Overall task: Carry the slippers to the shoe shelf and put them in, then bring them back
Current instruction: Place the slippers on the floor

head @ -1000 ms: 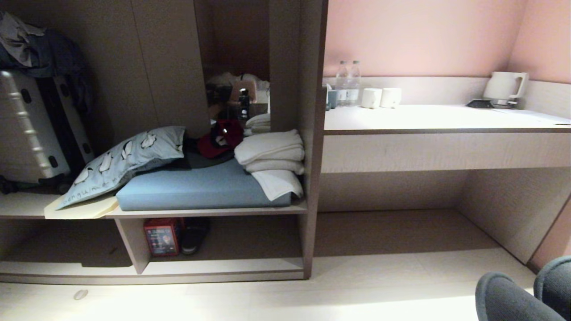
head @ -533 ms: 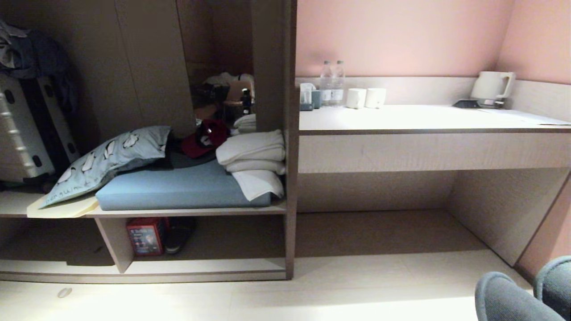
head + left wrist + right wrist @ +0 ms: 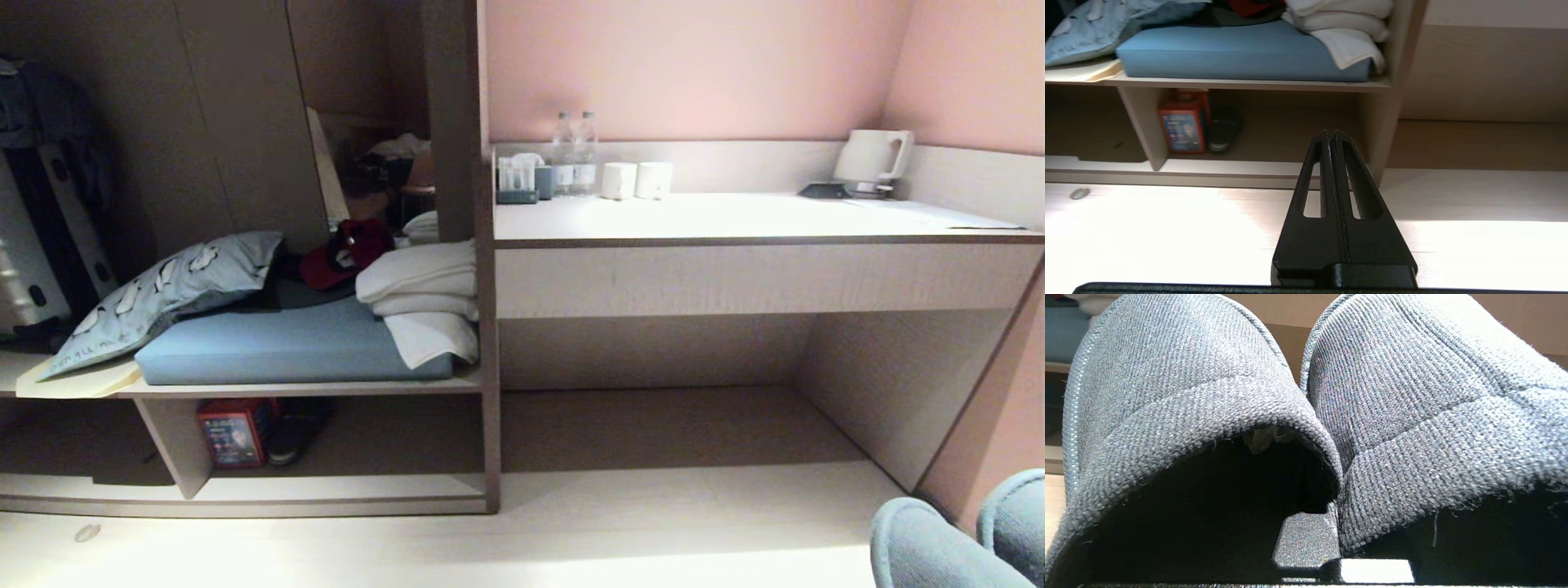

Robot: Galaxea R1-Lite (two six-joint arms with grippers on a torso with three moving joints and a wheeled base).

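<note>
under pale desk (image 3: 759, 278), bare floor (image 3: 571, 547); right jaws clamp slippers (image 3: 1306, 396), left jaws pressed together.

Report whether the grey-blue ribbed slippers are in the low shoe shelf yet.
Out. The grey-blue ribbed slippers sit pinched in the right pincer, away from the low wood-grain shoe shelf.

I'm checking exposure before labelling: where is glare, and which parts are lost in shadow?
Head view: the floor is washed out by glare, and the shoe shelf is dim. Left wrist view: the floor strip beside the left gripper is blown out to white. Right wrist view: the slippers are evenly lit, with black openings.
</note>
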